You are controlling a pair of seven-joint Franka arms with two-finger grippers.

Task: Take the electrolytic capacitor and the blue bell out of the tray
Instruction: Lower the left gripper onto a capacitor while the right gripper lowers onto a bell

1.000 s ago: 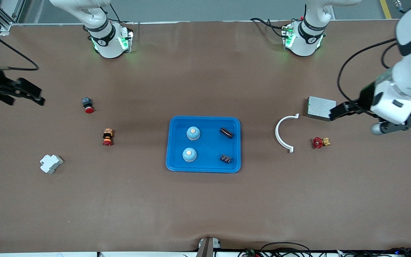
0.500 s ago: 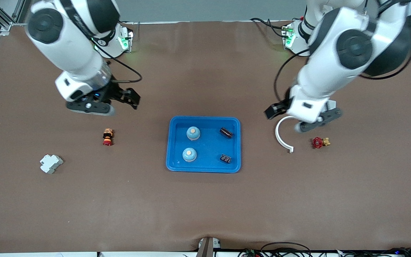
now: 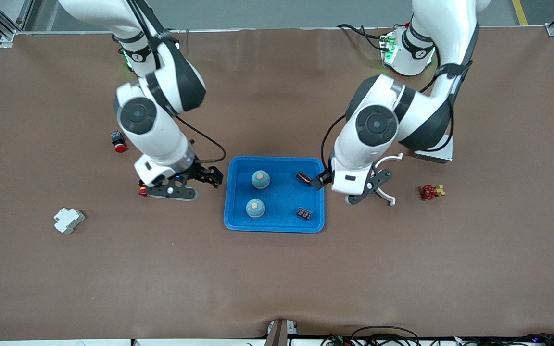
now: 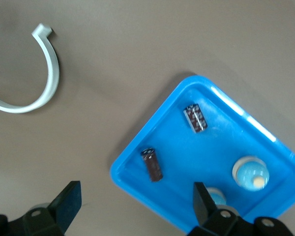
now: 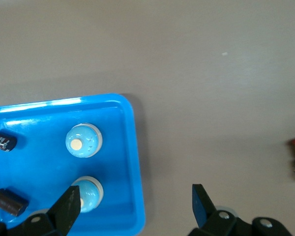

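On the brown counter (image 3: 277,278), the blue tray (image 3: 234,224) holds, nearest the front camera, a bell (image 3: 255,208) and a capacitor (image 3: 304,213); farther back sit a second bell (image 3: 260,179) and a second capacitor (image 3: 305,179). The left end effector (image 3: 321,181) hovers released over the tray's edge at the left arm's end, by the second capacitor. The right end effector (image 3: 208,177) hangs released just beside the tray's right-arm edge.
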